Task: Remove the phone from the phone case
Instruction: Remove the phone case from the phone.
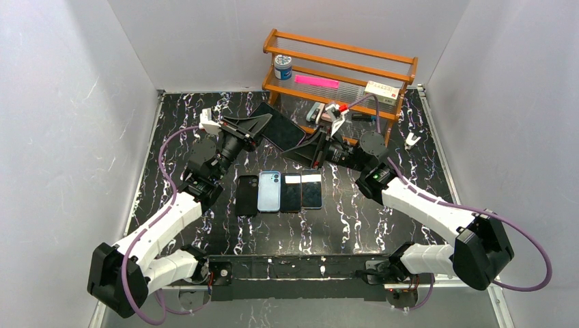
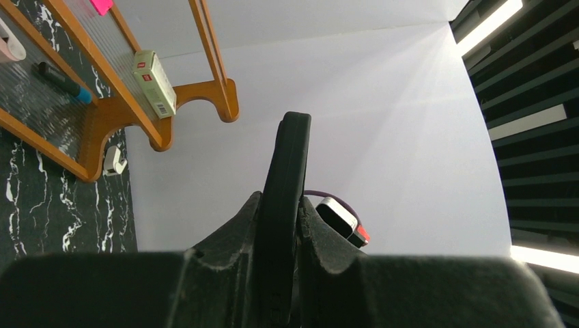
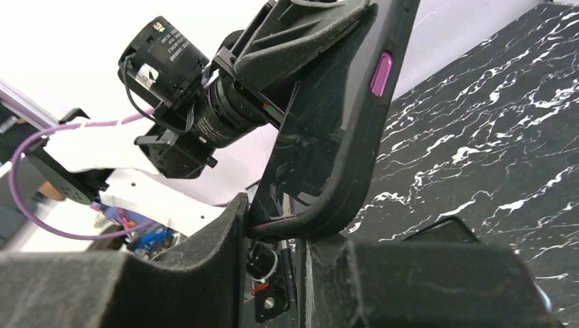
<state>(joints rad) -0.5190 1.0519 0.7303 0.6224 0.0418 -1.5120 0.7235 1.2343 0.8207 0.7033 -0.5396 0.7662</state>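
In the top view, the phone case (image 1: 278,130), phone inside, is held aloft between the arms. It hangs above the tabletop (image 1: 410,198), behind a row of four handsets (image 1: 280,193). It is gripped by the left claw (image 1: 254,126) at one end and the right claw (image 1: 308,149) at the other. The step is judged to be separation, not yet achieved.

In the left wrist view, the left claw (image 2: 280,201) is seen clamped on the case, shown edge-on, so the phone cannot be told apart.

In the right wrist view, the right claw (image 3: 273,222) is closed narrowly on the lower corner. The glossy phone (image 3: 307,164) is seated within the rim. A peel of the case lip against a firm hold is called for next. Whether the lip has lifted is hidden by the fingers.
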